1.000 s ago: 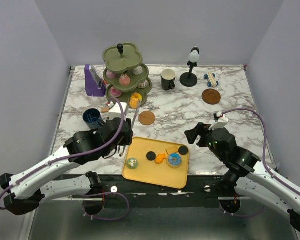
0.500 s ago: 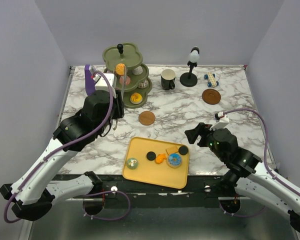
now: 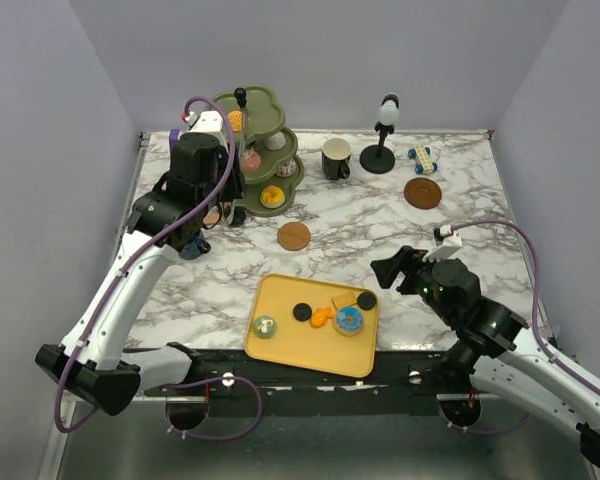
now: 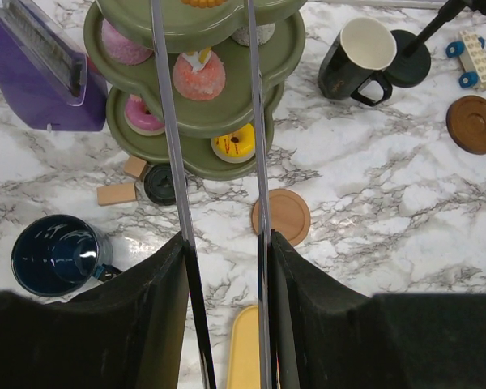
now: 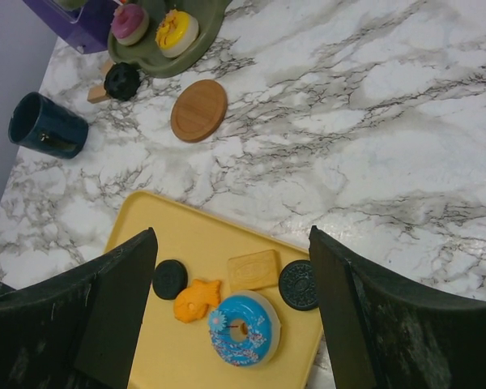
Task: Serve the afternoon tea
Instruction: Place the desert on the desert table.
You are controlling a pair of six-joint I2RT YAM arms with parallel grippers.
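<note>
Only top cam: greenish doughnut [image 3: 265, 325]

Your tea things, partly set out.
You see the olive-green three-tier stand [image 3: 283, 152] upright at the back with pink cupcakes [image 4: 125, 44] and a yellow doughnut [image 3: 271, 196]. The dark-blue mug [image 4: 57, 254] stands front-left of it and the black cream-lined mug [image 3: 336, 158] stands to its right. One brown coaster [image 3: 294, 236] and a second coaster [image 3: 422, 192] lie bare. The blue doughnut [image 5: 243, 328] and biscuits [image 5: 253, 270] sit on the yellow tray [image 3: 280, 295].
</note>
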